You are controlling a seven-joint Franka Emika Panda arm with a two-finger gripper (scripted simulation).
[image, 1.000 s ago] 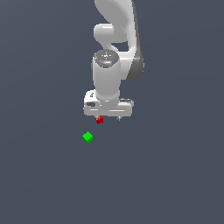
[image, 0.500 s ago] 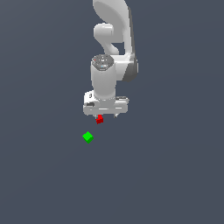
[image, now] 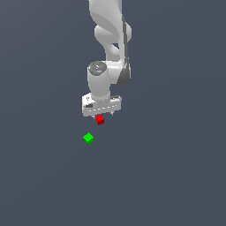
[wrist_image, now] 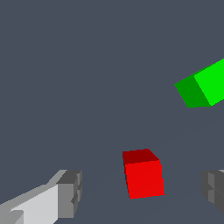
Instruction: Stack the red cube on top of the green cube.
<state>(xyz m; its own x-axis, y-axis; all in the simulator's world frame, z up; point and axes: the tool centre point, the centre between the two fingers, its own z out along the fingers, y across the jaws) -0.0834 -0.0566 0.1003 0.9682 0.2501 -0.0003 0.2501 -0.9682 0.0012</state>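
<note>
— White arm [image: 108,48] over the grey floor [image: 176,176]: what is its gripper [image: 102,115] doing?
— Spread wide, fingers [wrist_image: 70,192] clear of the red cube [wrist_image: 143,177] sitting between them.
— And the green cube [image: 88,138]?
— Near the red one, apart, towards the exterior view's lower left.

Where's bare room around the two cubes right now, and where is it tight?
Tight only under the gripper: the red cube sits between its open fingers, untouched, with the green cube just off toward the exterior view's lower left. A narrow bare strip separates the cubes. Everything else in view is bare floor on all sides of the green cube.
</note>
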